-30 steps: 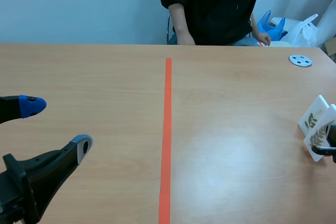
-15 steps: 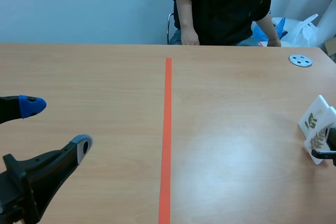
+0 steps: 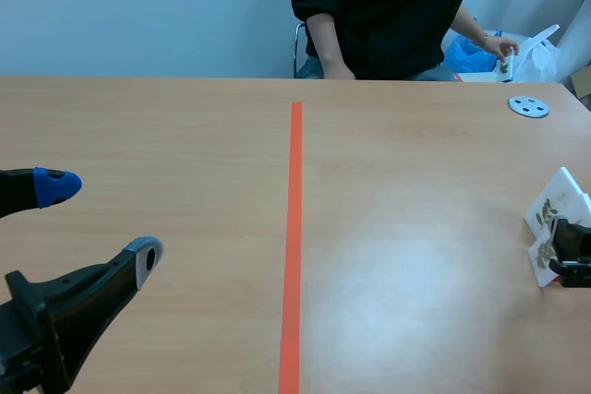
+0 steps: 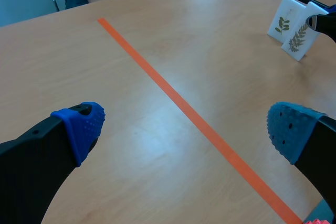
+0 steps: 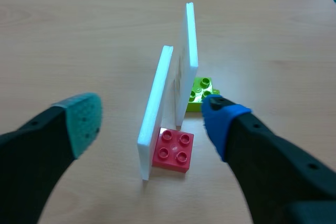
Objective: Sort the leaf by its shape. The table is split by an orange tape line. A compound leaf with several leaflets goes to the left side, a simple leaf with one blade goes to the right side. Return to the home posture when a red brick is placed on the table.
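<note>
The right gripper (image 5: 152,121) is waiting released, its fingers straddling the near leaf card (image 5: 156,103). That card is standing edge-on between them in a red brick (image 5: 173,149), with its long axis running straight ahead. A second card (image 5: 187,61) is sitting just beyond on a green brick (image 5: 199,94). The left gripper (image 4: 186,129), also released, is hanging well apart, so the right arm looks better placed to grasp.
</note>
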Controlling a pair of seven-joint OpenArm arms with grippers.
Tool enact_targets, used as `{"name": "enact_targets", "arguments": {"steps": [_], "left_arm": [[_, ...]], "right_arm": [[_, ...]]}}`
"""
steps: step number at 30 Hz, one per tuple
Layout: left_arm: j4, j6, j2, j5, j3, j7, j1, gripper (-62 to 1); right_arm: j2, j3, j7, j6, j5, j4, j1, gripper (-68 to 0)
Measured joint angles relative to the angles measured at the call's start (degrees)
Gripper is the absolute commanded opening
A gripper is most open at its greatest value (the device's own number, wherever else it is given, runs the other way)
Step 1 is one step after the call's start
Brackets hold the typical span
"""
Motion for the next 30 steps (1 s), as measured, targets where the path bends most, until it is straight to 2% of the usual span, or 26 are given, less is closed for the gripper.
{"name": "enact_targets", "arguments": {"steps": [3, 5, 9, 15, 20, 25, 30], "left_arm": [[0.00, 0.00, 0.00, 0.00, 0.00, 0.00, 0.00, 1.4], [0.00, 0.00, 0.00, 0.00, 0.00, 0.00, 0.00, 1.4], [0.00, 0.00, 0.00, 0.00, 0.00, 0.00, 0.00, 1.4], [0.00, 0.02, 0.00, 0.00, 0.00, 0.00, 0.00, 1.4], [0.00, 0.00, 0.00, 0.02, 0.00, 0.00, 0.00, 1.4], [0.00, 0.00, 0.00, 0.00, 0.00, 0.00, 0.00, 1.4], [0.00, 0.00, 0.00, 0.00, 0.00, 0.00, 0.00, 1.4]], "right_arm": [[0.00, 0.00, 0.11, 0.00, 0.00, 0.37, 0.00, -6.9], [0.00, 0.22, 0.09, 0.02, 0.11, 1.64, -0.48, -3.3], [0.00, 2.58, -2.73, 0.55, 2.34, 8.90, -3.54, -3.3], [0.04, 7.50, -6.99, 0.66, 3.89, 26.49, -11.50, -3.2], [0.04, 8.74, -11.52, 1.55, 5.31, 39.08, -17.68, -3.2], [0.04, 8.70, -14.21, 6.38, 8.41, 47.52, -23.54, -3.3], [0.07, 6.03, -17.46, 9.33, 10.78, 49.27, -25.07, -3.3]]}}
